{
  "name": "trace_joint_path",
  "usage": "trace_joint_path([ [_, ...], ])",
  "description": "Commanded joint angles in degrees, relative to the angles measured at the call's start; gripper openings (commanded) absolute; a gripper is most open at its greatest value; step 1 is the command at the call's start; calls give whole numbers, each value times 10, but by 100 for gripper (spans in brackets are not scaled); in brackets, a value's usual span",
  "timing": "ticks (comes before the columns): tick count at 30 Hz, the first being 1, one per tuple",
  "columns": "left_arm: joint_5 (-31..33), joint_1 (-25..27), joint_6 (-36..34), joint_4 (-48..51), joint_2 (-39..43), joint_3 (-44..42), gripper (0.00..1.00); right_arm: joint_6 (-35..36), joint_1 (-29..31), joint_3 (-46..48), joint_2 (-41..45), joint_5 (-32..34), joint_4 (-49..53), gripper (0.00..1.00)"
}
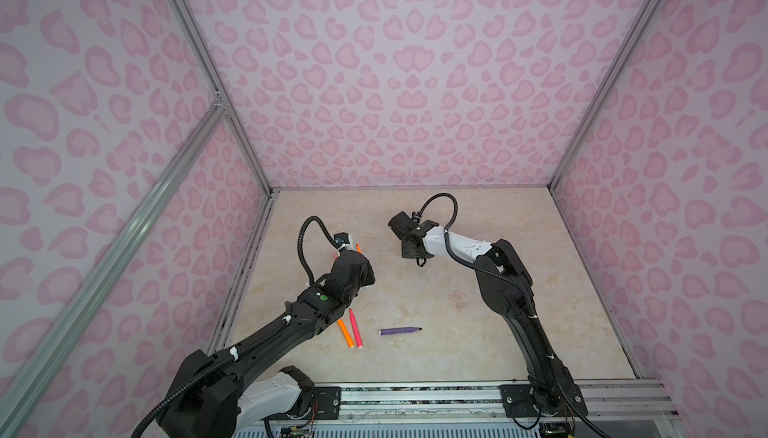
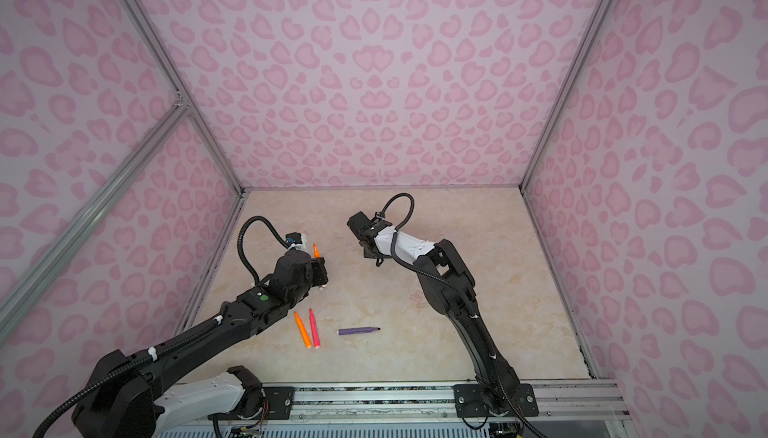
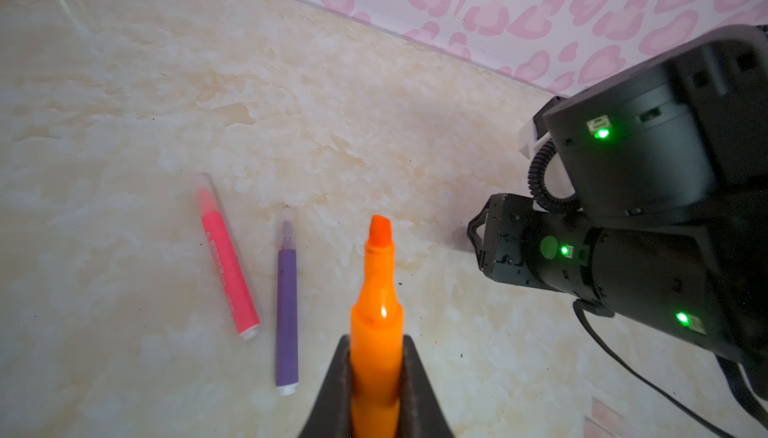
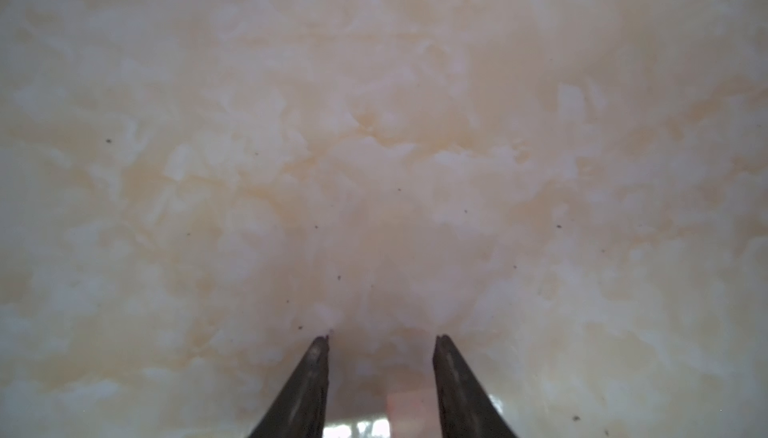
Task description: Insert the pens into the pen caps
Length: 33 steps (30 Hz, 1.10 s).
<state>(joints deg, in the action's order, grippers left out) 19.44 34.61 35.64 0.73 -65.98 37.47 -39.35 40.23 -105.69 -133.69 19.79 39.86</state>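
Standing out of the left gripper [image 3: 376, 338], the orange pen [image 3: 376, 290] points its bare chisel tip forward. The jaws are closed tight on the barrel, far enough back that the whole front part is free. I judge this is so that a cap can slide on. In both top views only this pen's tip shows above the left wrist, a little left of the centre of the frame.

In the left wrist view, a pink pen [image 3: 226, 257] and a purple pen [image 3: 286, 307] lie near it on the table [image 1: 498, 290]. Each has a clear cap [image 3: 206, 195] on its tip, so 2 pens look finished.

3 more pens lie uncapped in the lower middle of both top views. A second orange pen [image 1: 345, 333] and a second pink pen [image 1: 355, 329] are close side by side, and a second purple pen [image 1: 399, 330] lies apart to their right.

The right gripper [image 4: 382, 338] hangs close over the table, just right of the centre in the top views. Its jaws stand partly apart, and a faint pinkish thing [image 4: 409, 407] sits in the gap. It may be a cap, but it is blurred, and I cannot tell if the fingers touch it. Probably the right gripper is there to fetch a cap for the orange pen, which the left gripper holds ready.
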Motion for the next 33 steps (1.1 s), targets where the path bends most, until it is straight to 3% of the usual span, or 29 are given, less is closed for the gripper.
trace_joint_path([
  [1,4,0,-4,-6,6,1,3,-19,-3,44,22,52,19,49],
  [12,7,0,-5,-6,10,0,3,-30,-10,81,40,33,9,50],
  [26,19,-2,-10,-7,5,-3,3,-103,-14,251,140,2,-79,54],
  [33,18,-2,-11,-8,0,-1,3,-95,-19,234,122,-14,-82,52],
])
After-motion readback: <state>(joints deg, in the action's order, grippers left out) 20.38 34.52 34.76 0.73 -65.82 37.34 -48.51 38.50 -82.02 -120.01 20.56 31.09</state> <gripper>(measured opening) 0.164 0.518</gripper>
